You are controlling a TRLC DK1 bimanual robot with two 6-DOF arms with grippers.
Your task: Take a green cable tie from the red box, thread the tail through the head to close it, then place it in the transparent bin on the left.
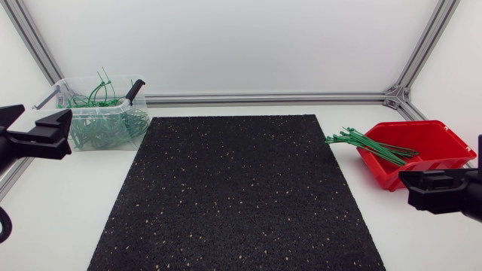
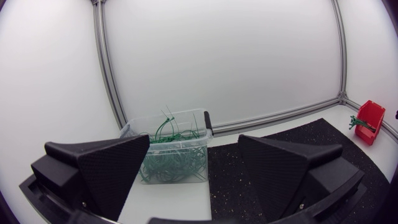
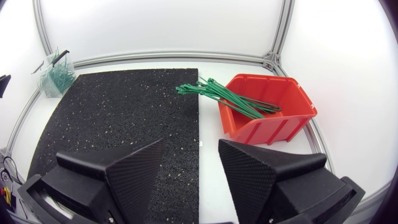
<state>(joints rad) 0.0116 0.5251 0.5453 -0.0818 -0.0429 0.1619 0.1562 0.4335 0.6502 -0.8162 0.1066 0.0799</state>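
left arm: enters at the mid-left edge of the head view, low and level; mostly cut off by the frame
left gripper (image 2: 194, 144): fingers spread wide, nothing held; bin straight ahead of it
transparent bin (image 1: 102, 137): upper left, on bare table just beside the mat; holds a tangle of looped ties (image 1: 98, 99); count unreadable
mat (image 1: 233, 196): centre; black, speckled
green cable ties (image 1: 369, 144): straight bundle, right of centre; lying in the red box (image 1: 452, 143), ends poking over its left rim to the mat's edge
right arm: lower right edge; only a stub showing
right gripper (image 3: 191, 144): fingers released, empty; red box ahead, off to one side
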